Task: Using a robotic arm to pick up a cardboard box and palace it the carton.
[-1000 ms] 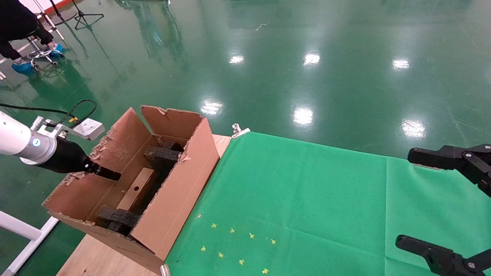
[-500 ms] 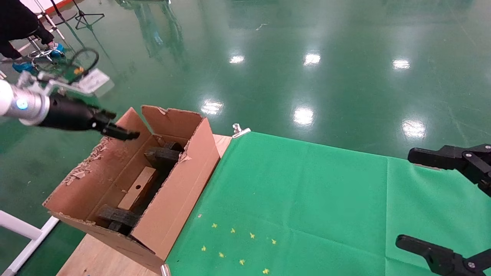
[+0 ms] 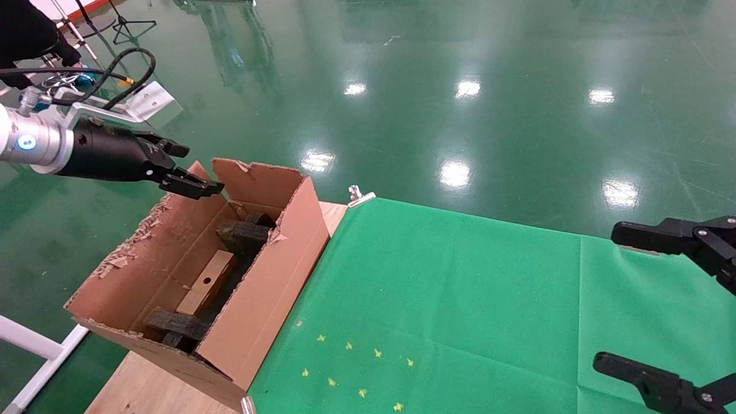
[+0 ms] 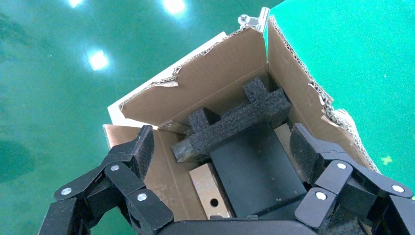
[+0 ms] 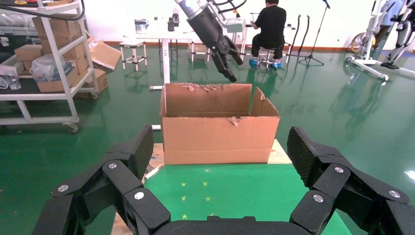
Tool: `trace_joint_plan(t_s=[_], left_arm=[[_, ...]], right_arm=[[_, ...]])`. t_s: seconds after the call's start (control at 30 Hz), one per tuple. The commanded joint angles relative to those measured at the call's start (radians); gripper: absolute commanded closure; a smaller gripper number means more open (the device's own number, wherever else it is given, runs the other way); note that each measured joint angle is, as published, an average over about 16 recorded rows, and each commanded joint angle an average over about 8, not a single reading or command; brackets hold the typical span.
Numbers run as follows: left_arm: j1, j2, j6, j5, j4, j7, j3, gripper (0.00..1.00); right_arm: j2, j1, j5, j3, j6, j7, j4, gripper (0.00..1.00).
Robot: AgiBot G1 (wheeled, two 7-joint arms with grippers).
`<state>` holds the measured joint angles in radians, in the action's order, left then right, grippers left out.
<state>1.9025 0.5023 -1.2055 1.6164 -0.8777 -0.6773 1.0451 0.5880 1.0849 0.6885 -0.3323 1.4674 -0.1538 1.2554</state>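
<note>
From the head camera I see my left gripper (image 3: 187,169) on the robotic arm (image 3: 34,144) hanging in the air above the far left corner of the carton (image 3: 261,299), clear of its ragged flaps and touching nothing. Its jaws are spread wide and carry nothing; in the left wrist view the two black fingers (image 4: 139,152) stand far apart with the carton's inside showing between them. The cardboard box (image 3: 205,284) lies down inside the carton, on the floor of it, long side running along the carton's length, with the round hole in its upward face. It sits between two dark grey foam pieces (image 3: 244,234), one at the far end and one at the near end, and I read it in the left wrist view as the pale strip with the hole (image 4: 210,188) beside a flat black panel (image 4: 254,169). The carton stands on the left end of the table (image 3: 155,391), just beside the edge of the green cloth (image 3: 460,299), where a metal clip (image 3: 359,195) holds the cloth's far corner. My right gripper (image 3: 673,305) is parked low over the right side of the cloth, well apart from the carton, jaws wide and empty.
</note>
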Motion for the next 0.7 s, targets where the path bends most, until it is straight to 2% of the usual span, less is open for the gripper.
trace_joint_plan(t_s=[0.03,0.7], left_arm=[[0.002,0.004,0.001,0.005,0.020,0.003,0.004,0.00],[-0.251,0.037,-0.088,-0.267,-0.110,0.152,-0.231,0.00]], right_arm=[[0.000,0.000,0.000,0.000,0.000,0.000,0.000,0.00],[0.000,0.000,0.000,0.000,0.000,0.000,0.000,0.00]])
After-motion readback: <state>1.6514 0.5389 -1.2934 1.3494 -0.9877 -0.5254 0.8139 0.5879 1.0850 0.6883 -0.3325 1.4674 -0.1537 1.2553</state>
